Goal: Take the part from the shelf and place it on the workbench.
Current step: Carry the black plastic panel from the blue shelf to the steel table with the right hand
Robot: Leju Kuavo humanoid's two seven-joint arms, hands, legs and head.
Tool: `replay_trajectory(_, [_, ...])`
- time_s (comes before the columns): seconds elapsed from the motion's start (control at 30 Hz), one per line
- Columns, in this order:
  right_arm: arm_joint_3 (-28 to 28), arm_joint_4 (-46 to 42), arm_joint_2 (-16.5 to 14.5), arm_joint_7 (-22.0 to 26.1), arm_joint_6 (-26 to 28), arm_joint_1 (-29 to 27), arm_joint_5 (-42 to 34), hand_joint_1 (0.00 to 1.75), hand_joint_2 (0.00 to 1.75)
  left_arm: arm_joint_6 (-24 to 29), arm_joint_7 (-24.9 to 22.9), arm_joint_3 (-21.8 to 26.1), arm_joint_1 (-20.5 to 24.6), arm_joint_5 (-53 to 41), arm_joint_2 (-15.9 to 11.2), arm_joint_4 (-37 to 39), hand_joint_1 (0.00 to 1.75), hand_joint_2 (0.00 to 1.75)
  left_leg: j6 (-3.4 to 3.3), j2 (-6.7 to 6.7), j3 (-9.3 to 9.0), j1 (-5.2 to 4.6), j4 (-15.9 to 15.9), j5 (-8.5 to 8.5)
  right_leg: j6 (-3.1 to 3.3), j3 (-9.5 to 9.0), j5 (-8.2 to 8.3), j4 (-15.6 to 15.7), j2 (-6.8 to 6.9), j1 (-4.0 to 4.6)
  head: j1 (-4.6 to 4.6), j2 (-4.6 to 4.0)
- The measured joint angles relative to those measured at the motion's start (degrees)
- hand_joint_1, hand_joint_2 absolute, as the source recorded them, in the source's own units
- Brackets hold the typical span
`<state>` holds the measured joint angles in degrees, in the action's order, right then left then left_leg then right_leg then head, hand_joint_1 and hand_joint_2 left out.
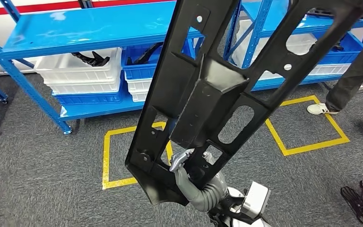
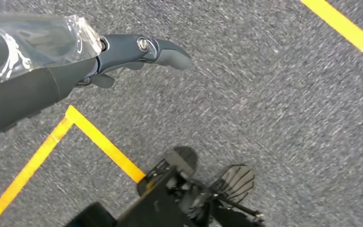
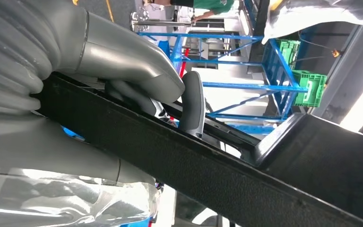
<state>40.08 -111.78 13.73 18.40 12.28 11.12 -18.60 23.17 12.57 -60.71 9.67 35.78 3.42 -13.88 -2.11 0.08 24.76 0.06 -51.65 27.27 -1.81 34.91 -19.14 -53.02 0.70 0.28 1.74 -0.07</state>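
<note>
A long black plastic frame part with several cut-outs is held up close in front of the head view, slanting from lower left to upper right. My right hand grips its lower end from underneath. In the right wrist view the thumb and fingers wrap around a rail of the part. My left hand hangs over the grey carpet, thumb stretched out, holding nothing. The blue shelf stands behind the part.
White and blue bins on the shelf's lower level hold other black parts. Yellow tape squares mark the carpet. A person's legs stand at the right beside a second shelf bay.
</note>
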Motion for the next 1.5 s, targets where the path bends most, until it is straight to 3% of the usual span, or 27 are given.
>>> replay_trajectory(0.07, [-0.3, 0.0, 0.0, 0.0, 0.3, -0.1, -0.1, 1.75, 1.75, 0.1, 0.1, 0.2, -0.4, 0.3, 0.0, 0.0, 0.00, 1.75, -0.90, 0.22, 1.25, 0.13, -0.1, -1.18, -0.61, 1.11, -1.70, -1.4, -0.14, -0.19, -0.02, -0.01])
replay_trajectory(0.17, [-0.7, 0.0, 0.1, 0.0, 0.5, -0.2, -0.1, 1.75, 1.75, 0.1, 0.2, 0.6, -0.6, 0.4, -0.1, 0.0, 0.00, 1.75, -1.80, 0.41, 3.40, 0.11, -0.1, -3.02, -1.45, 4.09, -10.05, -11.5, -0.29, -0.53, 0.12, 0.01])
replay_trajectory(0.2, [-0.8, 0.0, 0.1, 0.0, 0.5, -0.2, -0.1, 1.75, 1.75, 0.1, 0.3, 0.7, -0.6, 0.4, -0.1, 0.0, 0.00, 1.75, -1.85, 0.43, 4.17, 0.06, -0.1, -3.62, -1.66, 4.93, -11.63, -15.6, -0.29, -0.58, 0.14, 0.01])
replay_trajectory(0.23, [-0.9, 0.0, 0.2, 0.0, 0.6, -0.3, -0.1, 1.75, 1.75, 0.1, 0.3, 0.7, -0.7, 0.4, -0.1, 0.0, 0.00, 1.75, -1.79, 0.47, 4.92, 0.05, -0.1, -4.22, -1.79, 5.16, -11.47, -18.3, -0.29, -0.63, 0.14, 0.00])
replay_trajectory(0.27, [-1.0, 0.0, 0.2, 0.0, 0.6, -0.4, -0.1, 1.75, 1.75, 0.1, 0.3, 0.7, -0.7, 0.4, -0.1, 0.0, 0.00, 1.75, -1.69, 0.51, 5.64, 0.04, -0.2, -4.81, -1.85, 4.55, -10.02, -19.2, -0.29, -0.70, 0.14, 0.00])
replay_trajectory(0.3, [-1.1, 0.0, 0.3, -0.1, 0.6, -0.5, -0.1, 1.75, 1.75, 0.1, 0.3, 0.7, -0.8, 0.4, -0.1, 0.0, 0.00, 1.75, -1.56, 0.54, 6.32, 0.05, -0.2, -5.35, -1.83, 3.08, -8.12, -18.2, -0.29, -0.76, 0.14, 0.00])
replay_trajectory(0.37, [-1.3, 0.0, 0.4, -0.1, 0.6, -0.5, -0.1, 1.75, 1.75, 0.1, 0.3, 0.8, -0.8, 0.4, -0.2, 0.0, 0.00, 1.75, -1.19, 0.52, 7.47, -0.01, -0.4, -6.28, -1.53, -2.84, -6.20, -10.8, -0.29, -0.75, 0.16, 0.01])
replay_trajectory(0.43, [-1.5, -0.2, 0.4, -0.1, 0.6, -0.4, -0.1, 1.75, 1.75, 0.2, 0.4, 0.8, -0.8, 0.4, -0.2, 0.0, 0.00, 1.75, -0.61, 0.48, 8.19, -0.17, -0.8, -7.00, -0.86, -8.53, -7.95, -2.3, -0.32, -0.52, 0.15, 0.01])
replay_trajectory(0.47, [-1.6, -0.2, 0.4, -0.1, 0.6, -0.4, -0.1, 1.75, 1.75, 0.3, 0.4, 0.8, -0.8, 0.4, -0.2, 0.0, 0.00, 1.75, -0.25, 0.50, 8.43, -0.22, -1.0, -7.36, -0.45, -9.85, -8.92, 0.1, -0.35, -0.36, 0.14, 0.01])
replay_trajectory(0.53, [-1.6, -0.3, 0.4, -0.1, 0.6, -0.5, -0.1, 1.75, 1.75, 0.5, 0.5, 0.9, -0.9, 0.5, -0.2, 0.0, 0.00, 1.75, 0.48, 0.51, 8.91, -0.14, -1.3, -7.69, 0.50, -9.82, -9.09, 1.1, -0.39, -0.44, 0.14, 0.01])
replay_trajectory(0.57, [-1.6, -0.3, 0.5, -0.1, 0.6, -0.6, -0.1, 1.75, 1.75, 0.6, 0.5, 0.9, -0.9, 0.5, -0.2, 0.0, 0.00, 1.75, 0.84, 0.49, 9.37, -0.04, -2.3, -6.85, 0.99, -9.54, -8.74, 1.1, -0.40, -0.52, 0.10, 0.01])
replay_trajectory(0.63, [-1.6, -0.3, 0.5, -0.1, 0.6, -0.6, -0.1, 1.75, 1.75, 0.7, 0.5, 1.0, -1.0, 0.6, -0.2, 0.0, 0.00, 1.75, 1.52, 0.39, 11.45, 0.22, -7.6, -2.74, 1.80, -8.95, -8.01, 1.2, -0.35, -0.61, 0.06, 0.00])
replay_trajectory(0.7, [-1.6, -0.3, 0.5, -0.2, 0.6, -0.6, -0.1, 1.75, 1.75, 0.7, 0.5, 1.0, -1.1, 0.6, -0.2, 0.0, 0.00, 1.75, 2.07, 0.38, 14.40, 0.32, -15.9, 1.81, 2.18, -8.19, -7.39, 1.1, -0.31, -0.46, 0.04, 0.00])
replay_trajectory(0.73, [-1.6, -0.3, 0.5, -0.3, 0.6, -0.7, -0.3, 1.75, 1.75, 0.7, 0.5, 1.0, -1.1, 0.6, -0.2, 0.0, 0.00, 1.75, 2.21, 0.38, 15.25, 0.35, -18.9, 2.85, 2.21, -7.81, -7.12, 1.1, -0.32, -0.37, 0.04, 0.00])
replay_trajectory(0.77, [-1.6, -0.3, 0.5, -0.5, 0.5, -0.7, -0.5, 1.75, 1.75, 0.7, 0.5, 1.0, -1.2, 0.6, -0.2, 0.0, 0.00, 1.75, 2.23, 0.37, 15.10, 0.36, -19.8, 2.82, 2.20, -7.49, -6.87, 1.1, -0.51, -0.28, 0.05, 0.00])
replay_trajectory(0.8, [-1.6, -0.3, 0.5, -0.6, 0.5, -0.7, -0.7, 1.75, 1.75, 0.7, 0.5, 1.0, -1.2, 0.6, -0.2, 0.0, 0.00, 1.75, 2.12, 0.32, 13.79, 0.35, -18.4, 1.83, 2.14, -7.23, -6.67, 1.1, -0.75, -0.19, 0.05, -0.01])
replay_trajectory(0.9, [-1.6, -0.3, 0.5, -0.9, 0.5, -0.7, -1.3, 1.75, 1.75, 0.7, 0.5, 1.0, -1.2, 0.7, -0.3, 0.0, 0.00, 1.75, 0.94, -1.52, 5.79, 0.16, -5.8, -2.42, 1.82, -6.82, -6.28, 1.0, -1.69, 0.07, 0.06, 0.00])
replay_trajectory(0.97, [-1.6, -0.3, 0.5, -1.0, 0.4, -0.6, -1.3, 1.75, 1.75, 0.7, 0.5, 1.1, -1.3, 0.7, -0.3, 0.0, 0.00, 1.75, 0.26, -2.66, 3.07, 0.02, -1.1, -3.07, 1.46, -6.50, -5.98, 1.0, -2.32, 0.16, 0.09, 0.01])
replay_trajectory(1.03, [-1.7, -0.3, 0.5, -1.0, 0.4, -0.6, -1.3, 1.75, 1.75, 0.7, 0.5, 1.1, -1.4, 0.7, -0.3, 0.0, 0.00, 1.75, -0.05, -2.09, 3.03, 0.05, -0.4, -2.99, 0.97, -6.05, -5.61, 0.8, -3.09, 0.21, 0.10, 0.01])
replay_trajectory(1.1, [-1.8, -0.3, 0.6, -1.0, 0.4, -0.6, -1.4, 1.75, 1.75, 0.7, 0.5, 1.1, -1.4, 0.7, -0.2, 0.0, 0.00, 1.75, -0.50, -1.16, 3.14, 0.42, 0.1, -3.10, 0.41, -5.08, -6.55, -0.7, -3.07, 0.23, 0.18, 0.00])
replay_trajectory(1.13, [-1.8, -0.3, 0.7, -1.0, 0.4, -0.6, -1.4, 1.75, 1.75, 0.7, 0.5, 1.1, -1.3, 0.8, -0.2, 0.0, 0.00, 1.75, -0.71, -0.70, 3.21, 0.62, 0.3, -3.22, 0.09, -3.90, -8.00, -3.1, -2.72, 0.18, 0.26, 0.00])
replay_trajectory(1.23, [-1.9, -0.3, 0.8, -1.0, 0.4, -0.7, -1.4, 1.75, 1.75, 0.7, 0.5, 1.1, -1.4, 0.8, -0.2, 0.0, 0.00, 1.75, -0.97, 0.78, 3.47, 0.68, 0.3, -3.33, -0.89, 1.99, -13.59, -15.4, -1.69, -0.36, 0.40, 0.00])
replay_trajectory(1.3, [-1.9, -0.3, 0.9, -1.0, 0.4, -0.8, -1.4, 1.75, 1.75, 0.7, 0.5, 1.1, -1.5, 0.8, -0.2, 0.0, 0.00, 1.75, -0.93, 1.85, 3.48, 0.74, 0.3, -3.31, -1.38, 3.33, -13.42, -18.1, -1.43, -0.82, 0.40, 0.00])
replay_trajectory(1.33, [-1.9, -0.3, 1.0, -1.0, 0.4, -0.8, -1.4, 1.75, 1.75, 0.7, 0.5, 1.1, -1.5, 0.8, -0.2, 0.0, 0.00, 1.75, -0.84, 2.35, 3.42, 0.81, 0.2, -3.26, -1.60, 2.27, -11.75, -15.9, -1.06, -1.07, 0.40, 0.00])
replay_trajectory(1.4, [-1.9, -0.3, 1.0, -1.1, 0.4, -0.8, -1.5, 1.75, 1.75, 0.7, 0.5, 1.1, -1.5, 0.8, -0.2, 0.0, 0.00, 1.75, -0.31, 3.22, 3.32, 0.79, -0.2, -2.93, -2.09, -1.87, -7.65, -7.5, 1.36, -1.37, 0.42, 0.00])
replay_trajectory(1.47, [-2.0, -0.4, 1.1, -1.2, 0.4, -0.7, -1.7, 1.75, 1.75, 0.7, 0.5, 1.1, -1.4, 0.8, -0.2, 0.0, 0.00, 1.75, 0.47, 4.03, 3.51, 0.50, -0.8, -2.53, -1.63, -4.27, -5.96, -1.9, 3.45, -1.23, 0.36, 0.00])
replay_trajectory(1.5, [-2.1, -0.4, 1.1, -1.3, 0.4, -0.7, -1.8, 1.75, 1.75, 0.7, 0.5, 1.1, -1.4, 0.8, -0.2, 0.0, 0.00, 1.75, 0.80, 4.54, 3.63, 0.35, -1.0, -2.43, -1.18, -4.29, -6.08, -1.3, 3.52, -1.02, 0.33, 0.00])
